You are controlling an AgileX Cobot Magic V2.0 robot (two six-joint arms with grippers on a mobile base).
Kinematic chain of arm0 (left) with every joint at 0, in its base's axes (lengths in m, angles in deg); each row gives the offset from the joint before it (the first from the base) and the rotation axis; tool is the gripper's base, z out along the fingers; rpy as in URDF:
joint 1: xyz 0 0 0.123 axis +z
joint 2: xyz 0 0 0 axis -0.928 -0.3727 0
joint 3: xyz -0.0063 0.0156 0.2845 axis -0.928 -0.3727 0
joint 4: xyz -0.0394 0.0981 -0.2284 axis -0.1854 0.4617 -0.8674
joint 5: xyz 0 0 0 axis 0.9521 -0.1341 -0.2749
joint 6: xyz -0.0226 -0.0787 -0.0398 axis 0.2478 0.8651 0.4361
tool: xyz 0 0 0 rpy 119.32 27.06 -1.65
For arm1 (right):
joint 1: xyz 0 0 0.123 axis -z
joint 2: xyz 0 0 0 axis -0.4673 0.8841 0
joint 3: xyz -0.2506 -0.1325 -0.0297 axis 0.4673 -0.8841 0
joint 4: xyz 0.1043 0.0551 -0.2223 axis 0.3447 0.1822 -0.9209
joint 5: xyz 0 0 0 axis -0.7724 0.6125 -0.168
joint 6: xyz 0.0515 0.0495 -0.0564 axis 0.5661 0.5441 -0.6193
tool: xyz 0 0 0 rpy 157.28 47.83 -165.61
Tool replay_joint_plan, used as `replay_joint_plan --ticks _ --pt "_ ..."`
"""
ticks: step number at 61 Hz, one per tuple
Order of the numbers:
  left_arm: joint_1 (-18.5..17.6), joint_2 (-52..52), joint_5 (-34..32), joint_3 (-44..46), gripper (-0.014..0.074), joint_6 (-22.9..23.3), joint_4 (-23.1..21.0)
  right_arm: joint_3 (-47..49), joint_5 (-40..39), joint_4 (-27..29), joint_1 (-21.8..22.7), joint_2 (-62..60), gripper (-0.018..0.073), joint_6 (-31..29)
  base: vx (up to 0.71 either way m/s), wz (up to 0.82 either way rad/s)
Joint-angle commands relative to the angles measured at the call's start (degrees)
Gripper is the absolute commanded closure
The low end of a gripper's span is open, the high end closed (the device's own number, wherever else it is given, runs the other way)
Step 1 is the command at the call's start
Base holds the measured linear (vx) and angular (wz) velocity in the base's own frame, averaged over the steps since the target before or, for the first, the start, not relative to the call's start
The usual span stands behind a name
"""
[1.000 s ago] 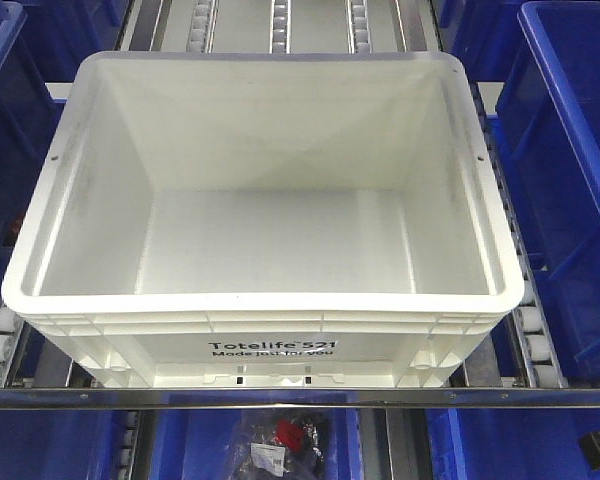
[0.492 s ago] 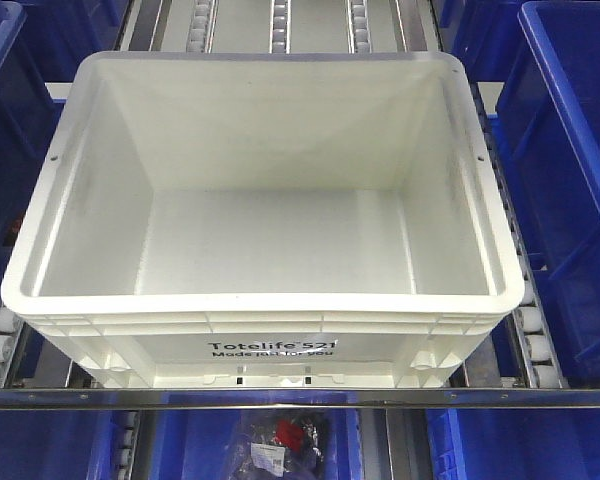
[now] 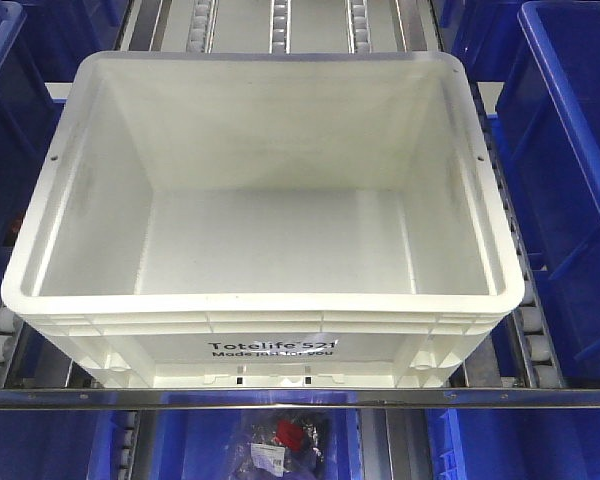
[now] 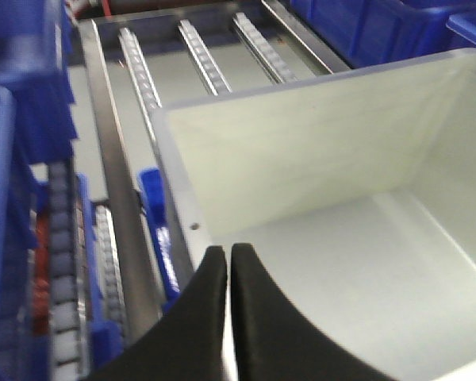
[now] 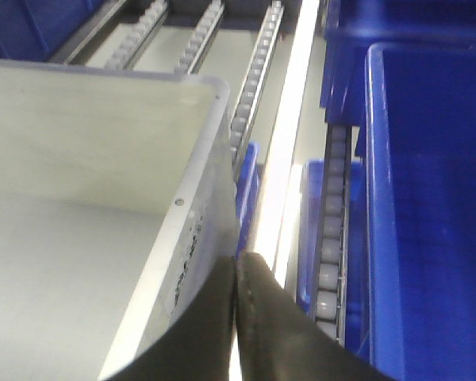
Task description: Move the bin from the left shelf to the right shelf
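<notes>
Front view. Shows the bin (image 3: 260, 303), white and empty, standing level in the middle of the roller shelf (image 3: 280, 397), printed side toward the shiny front bar and just behind it. Shows rails (image 3: 278, 25) with rollers running on behind its far wall. Has blue bins (image 3: 570, 180) close on either side and more on the level below, one of those holding a clear bag of small parts (image 3: 280, 440).

Left wrist view. Looks along the left pincer (image 4: 226, 255) into the bin (image 4: 301, 159) from its left side. Finds the two black fingers (image 4: 198, 317) brought together, only a hairline of pale light between them, tips in line with the bin's left rim near a small hole in it. Cannot tell whether they touch the rim. Shows bare rails (image 4: 202, 55) beyond the far wall, and a row of rollers (image 4: 59, 238) among blue plastic at the left.

Right wrist view. Looks along the right pincer (image 5: 238, 266) past the right rim of the bin (image 5: 198, 182). Finds these fingers (image 5: 270, 317) together as well, tips at the outer edge of that rim; cannot tell about contact. Shows a bright steel rail (image 5: 289, 143) just beside the bin, then a line of rollers (image 5: 329, 230), then a blue bin (image 5: 428, 198) at the right.
</notes>
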Motion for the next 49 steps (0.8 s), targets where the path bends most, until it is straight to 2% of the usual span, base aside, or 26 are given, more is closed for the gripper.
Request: replay_joint_plan --ticks 1,22,31,40,44,49 --pt "-0.3 -4.1 -3.9 2.9 0.0604 0.5 -3.7 3.4 -3.3 -0.2 0.2 4.0 0.0566 -0.2 0.0 0.0" --pt "-0.3 -7.6 -4.8 3.0 0.0603 0.3 -3.5 3.4 -5.8 -0.1 0.2 7.3 0.0565 -0.2 0.0 0.0" --pt "-0.3 -7.6 -4.7 3.0 0.0577 0.3 -3.5 3.4 -6.5 1.0 0.2 7.3 0.0529 -0.2 0.0 0.0" --pt "-0.3 -7.6 -4.7 3.0 0.0492 0.2 -3.5 3.4 -6.5 2.8 0.2 7.3 0.0392 -0.3 0.0 0.0" --pt "-0.3 -7.6 -4.7 3.0 0.0436 0.2 -3.5 3.4 -6.5 2.8 0.2 7.3 0.0295 -0.4 0.0 0.0" --pt "-0.3 -7.6 -4.7 3.0 0.0342 0.0 -3.5 3.4 -6.5 2.8 0.2 7.3 0.012 -0.4 0.0 0.0"
